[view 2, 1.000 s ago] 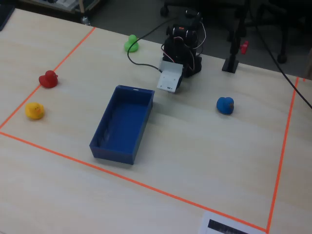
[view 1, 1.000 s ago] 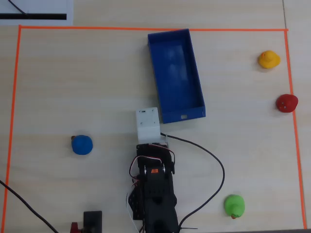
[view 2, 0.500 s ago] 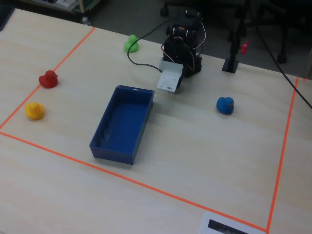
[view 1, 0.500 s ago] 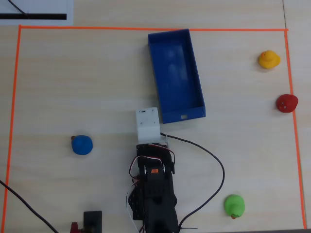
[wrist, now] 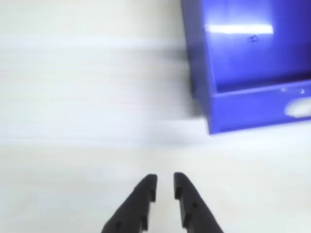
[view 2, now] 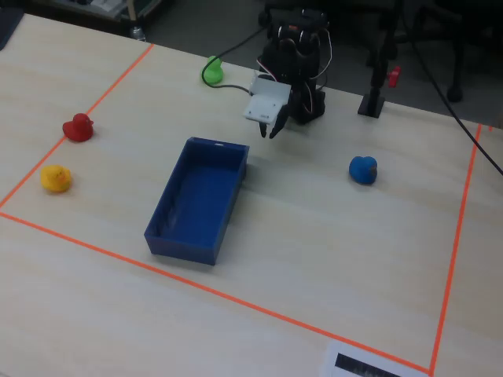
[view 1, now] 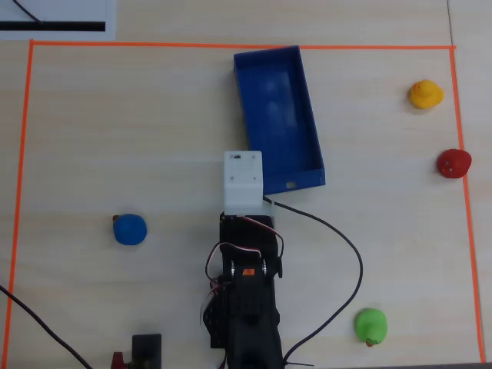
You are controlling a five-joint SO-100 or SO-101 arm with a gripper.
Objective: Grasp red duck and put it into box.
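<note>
The red duck [view 1: 453,163] sits at the right edge of the taped area in the overhead view, and at the far left in the fixed view [view 2: 78,127]. The blue box [view 1: 311,123] lies open-topped in the middle, empty; its near corner shows in the wrist view [wrist: 252,111]. My gripper [wrist: 165,180] hovers over bare table beside the box's short end. Its jaws stand close together with a narrow gap and nothing between them. In the fixed view the gripper [view 2: 275,127] is far from the red duck. The white wrist housing [view 1: 243,181] hides it from above.
A yellow duck [view 1: 424,94] sits near the red one. A green duck [view 1: 371,326] and a blue duck [view 1: 129,229] flank the arm's base. Orange tape [view 1: 231,46] borders the work area. A black cable [view 1: 350,254] loops right of the arm.
</note>
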